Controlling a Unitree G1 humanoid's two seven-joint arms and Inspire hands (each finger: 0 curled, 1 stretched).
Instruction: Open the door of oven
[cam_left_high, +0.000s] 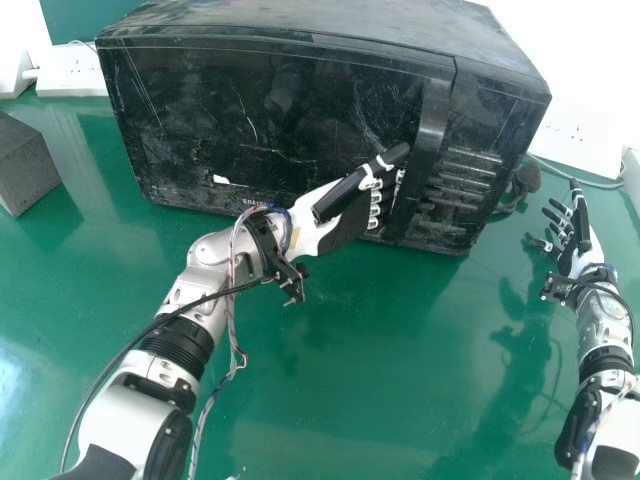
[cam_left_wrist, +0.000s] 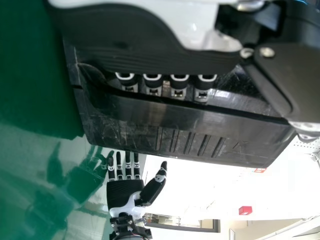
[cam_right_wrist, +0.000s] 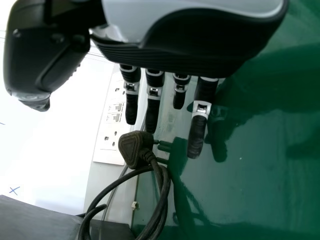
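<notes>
"Where's the oven (cam_left_high: 370, 18)?"

"On the green table (cam_left_high: 400, 360), across the top of the head view. Its door (cam_left_high: 270, 120) is closed, with the upright handle (cam_left_high: 432, 125) at the door's right edge."

"And the left hand (cam_left_high: 338, 222)?"

"In front of the door, right at the handle. It's not clenched: the fingers run out fairly straight, their ends tucked behind the handle. The thumb (cam_left_high: 360, 182) points out straight, its tip near the handle."

"What about the right hand (cam_left_high: 590, 248)?"

"Over the table, to the right of the oven. It's relaxed, fingers stretched out, nothing in its grasp."

"Anything near it?"

"A black plug (cam_right_wrist: 131, 149) with its cable (cam_right_wrist: 163, 200), between that hand and the oven. There's a socket strip (cam_right_wrist: 111, 129) just behind."

"And on the other side?"

"A dark block (cam_left_high: 22, 165), left of the oven and apart from it."
</notes>
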